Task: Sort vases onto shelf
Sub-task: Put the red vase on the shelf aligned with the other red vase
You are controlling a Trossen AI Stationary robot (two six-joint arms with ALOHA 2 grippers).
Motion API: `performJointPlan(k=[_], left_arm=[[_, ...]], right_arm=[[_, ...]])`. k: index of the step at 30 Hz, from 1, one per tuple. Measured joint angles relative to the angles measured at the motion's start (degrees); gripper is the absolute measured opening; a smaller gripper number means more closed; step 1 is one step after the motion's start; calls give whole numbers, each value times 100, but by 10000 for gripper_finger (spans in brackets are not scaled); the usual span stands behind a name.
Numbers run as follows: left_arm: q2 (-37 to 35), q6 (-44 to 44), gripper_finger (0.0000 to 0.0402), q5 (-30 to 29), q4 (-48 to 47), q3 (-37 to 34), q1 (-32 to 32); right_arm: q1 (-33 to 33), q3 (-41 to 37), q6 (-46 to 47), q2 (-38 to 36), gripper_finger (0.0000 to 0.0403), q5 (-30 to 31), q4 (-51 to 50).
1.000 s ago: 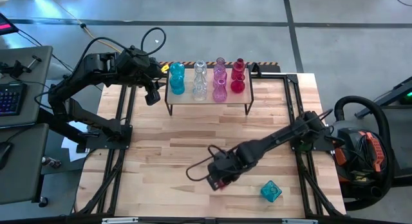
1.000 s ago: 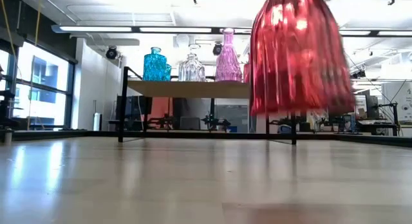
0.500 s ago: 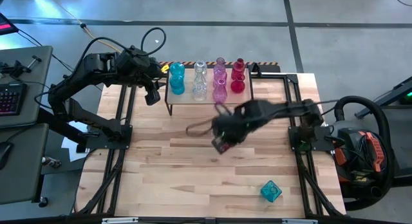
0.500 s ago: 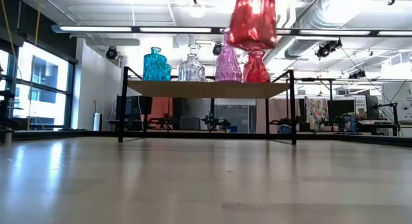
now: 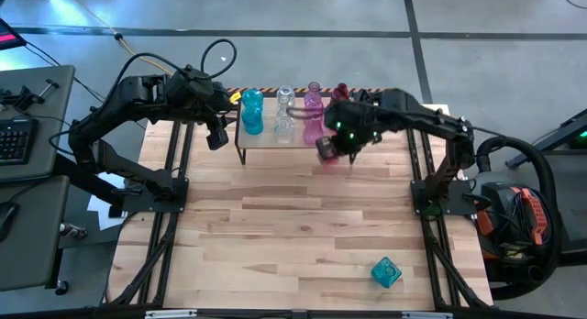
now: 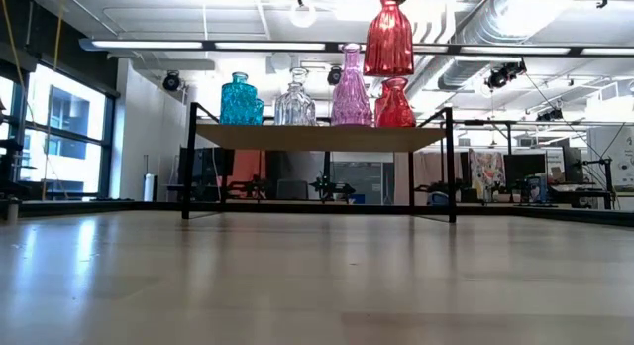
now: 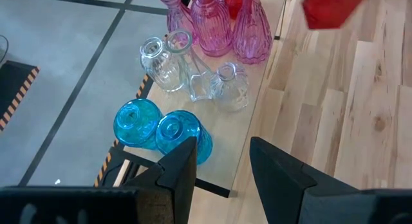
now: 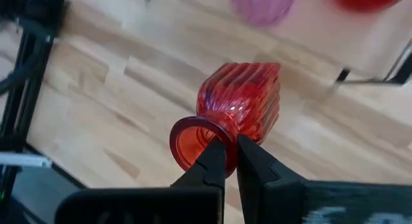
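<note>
Right gripper (image 8: 225,161), clamped on red vase (image 6: 388,35) rim, has swung from table to just in front of shelf (image 6: 317,137); placement next. Left gripper (image 7: 222,169) part-open, empty.

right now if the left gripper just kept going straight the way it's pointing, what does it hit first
Most likely the two teal vases at the near end of the shelf: the open left gripper points at them. Depth is unclear, so it might meet the shelf edge first.
</note>
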Motion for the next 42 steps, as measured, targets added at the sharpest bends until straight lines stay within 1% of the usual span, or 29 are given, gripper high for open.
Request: performJointPlan(k=[8,11,16,21,24,27,32,42], left_arm=[[0,0,136,0,0,0,-1],[1,0,136,0,1,0,0],[2,0,136,0,0,0,1],[0,0,136,0,2,0,-1],[2,0,136,0,2,0,-1],[2,0,136,0,2,0,1],[2,0,136,0,0,0,-1],[0,0,136,0,0,0,0]], right_arm=[[-508,-2,-384,-33,0,-39,2],[-595,-161,-367,-218,0,-47,30],[-634,-1113,-48,-900,0,8,59],[-665,-2031,291,-1469,0,14,807],[-798,-2527,396,-1623,0,-80,1165],[-953,-2846,400,-1677,0,-217,1475],[-1193,-2927,370,-1648,0,-336,1615],[-1459,-2924,544,-1619,0,-337,1730]])
